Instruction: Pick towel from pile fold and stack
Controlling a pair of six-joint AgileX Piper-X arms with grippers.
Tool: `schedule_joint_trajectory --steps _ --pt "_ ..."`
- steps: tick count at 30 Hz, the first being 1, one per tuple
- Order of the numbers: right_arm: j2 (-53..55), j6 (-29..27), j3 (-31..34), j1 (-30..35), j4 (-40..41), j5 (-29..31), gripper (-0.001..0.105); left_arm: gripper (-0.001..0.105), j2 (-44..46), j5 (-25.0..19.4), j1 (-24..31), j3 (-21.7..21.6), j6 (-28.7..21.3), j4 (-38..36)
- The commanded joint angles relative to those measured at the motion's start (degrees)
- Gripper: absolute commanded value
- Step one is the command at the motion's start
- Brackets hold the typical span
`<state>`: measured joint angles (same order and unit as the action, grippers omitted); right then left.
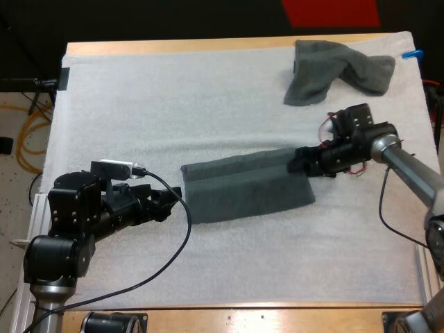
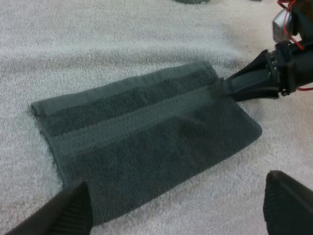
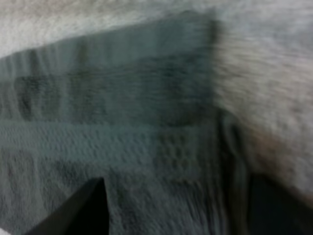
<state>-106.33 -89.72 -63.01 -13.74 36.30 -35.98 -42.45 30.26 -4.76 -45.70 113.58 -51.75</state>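
item: folded towel, dark grey-green, lying flat as a broad rectangle at the middle of the white mat, a little nearer the right edge of the surface than the left. a flatter woven band runs along its length, seen plainly from the left wrist view. item: crumpled towel, same colour, bunched in a loose heap near the far right corner of the surface, well apart from the folded one. item: left gripper, high over the mat just beside the folded towel's left short edge and pointing toward it. its fingers stand wide apart and hold nothing, with the towel's near long edge lying between and beyond them. item: right gripper, at the folded towel's far right corner, with its tips at the cloth's edge. in its own wrist view its fingers stand apart, one over the cloth and the other at the towel's right edge where the mat begins. whether the tips touch the cloth cannot be told.
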Motion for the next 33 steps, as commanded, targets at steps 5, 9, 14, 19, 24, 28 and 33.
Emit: schedule_joint_trajectory --steps 5,9,14,19,24,28,33 --pt "-1.1 -0.5 -0.1 -3.1 -0.2 4.3 0.058 0.07 -0.2 2.9 -0.2 -0.4 0.6 0.2" --pt "-1.1 -0.5 -0.1 -4.4 0.8 6.1 0.058 0.07 -0.2 4.5 -0.2 -0.4 0.6 -0.5" --pt "-1.1 -1.8 -0.1 -5.2 2.1 5.8 0.04 0.07 -0.2 4.5 -0.2 -0.4 0.6 -0.6" --pt "-1.1 -1.8 -0.1 -5.2 2.9 6.1 0.0 0.07 -0.2 4.7 -0.2 -0.4 0.6 -0.6" --pt "2.2 -5.0 -0.1 -5.2 6.2 15.6 0.0 0.07 -0.2 5.3 -0.2 -0.4 0.6 -0.6" --pt "7.5 -12.1 -0.1 -5.1 11.7 30.3 0.0 0.07 -0.2 5.3 -0.2 -0.4 0.6 -0.6" --pt "13.4 -20.6 -0.1 -5.1 15.5 52.0 0.0 0.07 -0.2 5.3 -0.2 -0.4 0.6 -0.6"
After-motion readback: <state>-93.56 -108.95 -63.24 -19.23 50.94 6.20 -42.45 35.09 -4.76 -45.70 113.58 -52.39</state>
